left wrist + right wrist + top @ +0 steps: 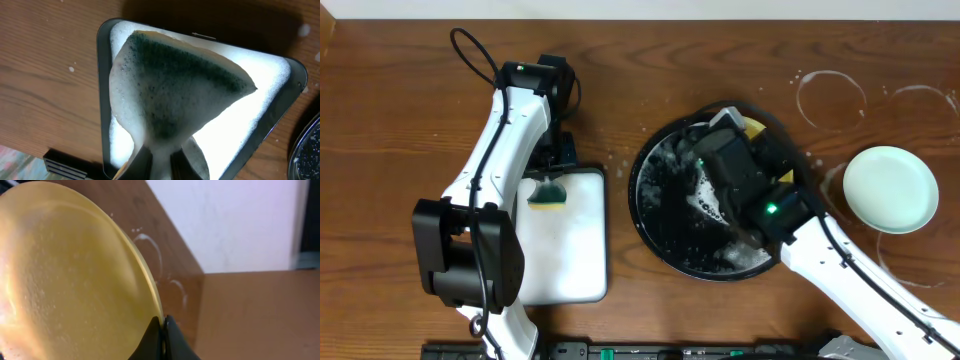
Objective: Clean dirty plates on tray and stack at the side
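My right gripper (163, 326) is shut on the rim of the yellow plate (65, 280), which is wet and tilted up on edge. From overhead only a yellow sliver (756, 128) shows past the gripper (744, 126), above the far part of the black tray (646, 215), which holds white foam. One mint-green plate (890, 188) lies on the wood tabletop (880, 60) to the right of the tray. A second mint plate is not in view. My left gripper (162, 156) is shut on a foamy green sponge (175, 85) above the white tray (570, 260).
The white rectangular tray (265, 95) lies left of the black tray, whose edge shows in the left wrist view (309, 150). Whitish water rings (830, 95) mark the table at the back right. Dark equipment (620, 350) lines the front edge.
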Action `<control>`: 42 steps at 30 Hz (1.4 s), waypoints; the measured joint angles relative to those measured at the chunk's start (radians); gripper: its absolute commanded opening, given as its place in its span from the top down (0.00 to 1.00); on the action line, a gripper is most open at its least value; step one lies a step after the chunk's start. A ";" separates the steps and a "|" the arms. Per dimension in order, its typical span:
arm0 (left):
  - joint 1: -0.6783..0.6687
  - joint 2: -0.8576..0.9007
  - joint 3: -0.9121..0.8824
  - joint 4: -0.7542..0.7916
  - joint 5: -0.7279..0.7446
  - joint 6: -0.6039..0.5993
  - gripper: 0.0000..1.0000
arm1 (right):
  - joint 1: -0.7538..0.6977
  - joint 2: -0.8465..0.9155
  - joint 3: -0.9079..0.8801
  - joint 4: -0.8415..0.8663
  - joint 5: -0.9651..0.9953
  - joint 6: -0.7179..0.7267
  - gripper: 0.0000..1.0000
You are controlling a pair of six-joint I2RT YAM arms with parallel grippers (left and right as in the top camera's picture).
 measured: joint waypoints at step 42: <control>-0.081 0.000 0.000 0.292 0.403 0.109 0.92 | -0.454 0.047 0.002 -0.244 -0.731 0.667 0.99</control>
